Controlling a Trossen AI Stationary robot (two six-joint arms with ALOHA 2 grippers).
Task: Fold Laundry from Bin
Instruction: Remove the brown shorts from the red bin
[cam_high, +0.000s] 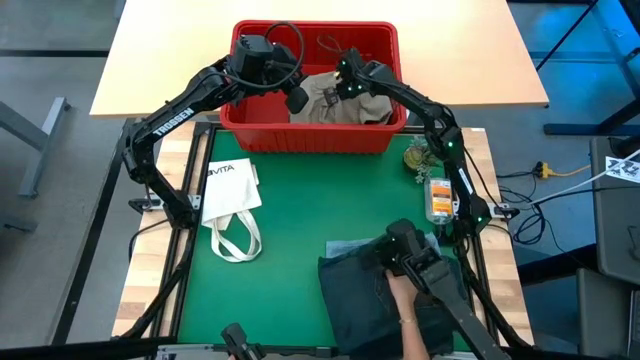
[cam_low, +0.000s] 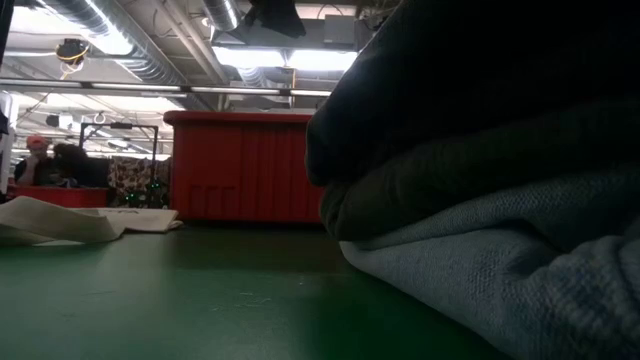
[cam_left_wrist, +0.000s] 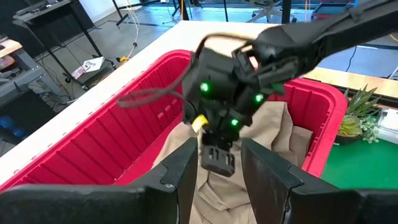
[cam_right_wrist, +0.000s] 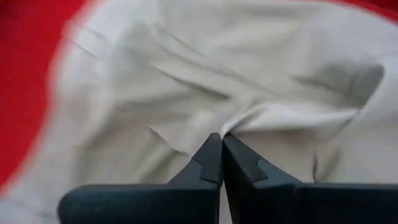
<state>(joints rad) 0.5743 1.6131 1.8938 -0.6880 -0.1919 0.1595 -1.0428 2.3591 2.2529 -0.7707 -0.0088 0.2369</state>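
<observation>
High view: a green mat (cam_high: 290, 250) covers the wooden table (cam_high: 150, 290), and a red bin (cam_high: 315, 132) stands at the mat's far edge, partly on a pale table (cam_high: 180, 60) beyond. Inside the bin lies a khaki-beige garment (cam_high: 335, 105), crumpled toward its right half. A stack of folded laundry (cam_high: 375, 300), dark pieces over a light blue one, sits at the near right part of the mat, with a person's hand (cam_high: 402, 300) and a dark device resting on it. A white tote bag (cam_high: 230, 195) with loop handles lies near the mat's left edge. A small potted plant (cam_high: 420, 156) and an orange-labelled item (cam_high: 439, 198) stand along the right edge, just beside the bin's right corner.

The right gripper (cam_right_wrist: 221, 163) is down in the bin, its fingers pressed together and pinching a fold of the khaki garment, as the right wrist view shows. The left gripper (cam_left_wrist: 214, 171) hovers over the bin's left half, its fingers (cam_left_wrist: 183, 174) parted and holding nothing, pointed toward the right arm's wrist.

In the low view the folded stack fills the right side, the bin and the tote bag behind it.
</observation>
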